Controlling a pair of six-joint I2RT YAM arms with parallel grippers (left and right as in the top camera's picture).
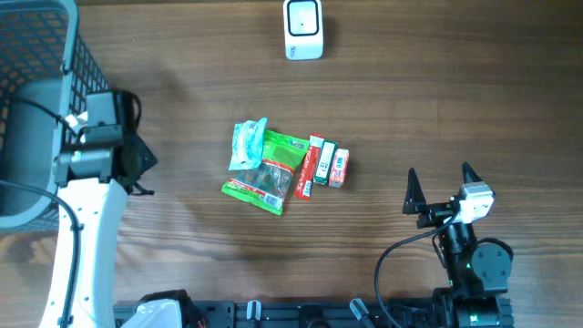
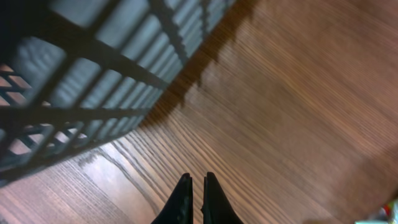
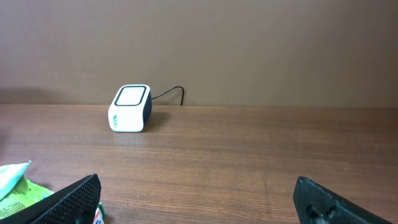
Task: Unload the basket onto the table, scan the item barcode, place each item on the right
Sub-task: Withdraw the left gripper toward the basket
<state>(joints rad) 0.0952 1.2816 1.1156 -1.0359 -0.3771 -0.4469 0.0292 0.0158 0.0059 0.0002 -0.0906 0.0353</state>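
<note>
No legible text, print on packets (image 1: 276, 173) too small, scanner (image 1: 303, 29) marking blurred

The basket (image 1: 89, 62) is running off the overhead picture's left edge, partly under the left arm (image 1: 86, 228), and is showing blurred in the left wrist view. Print on the green packet (image 1: 276, 169) and small boxes (image 1: 326, 164) is coming out too small to read.

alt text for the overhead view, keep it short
Packets lie piled in the middle of a wooden table, a white scanner at its far edge. The left gripper is shut beside a basket; the right gripper stands open near the front edge.
</note>
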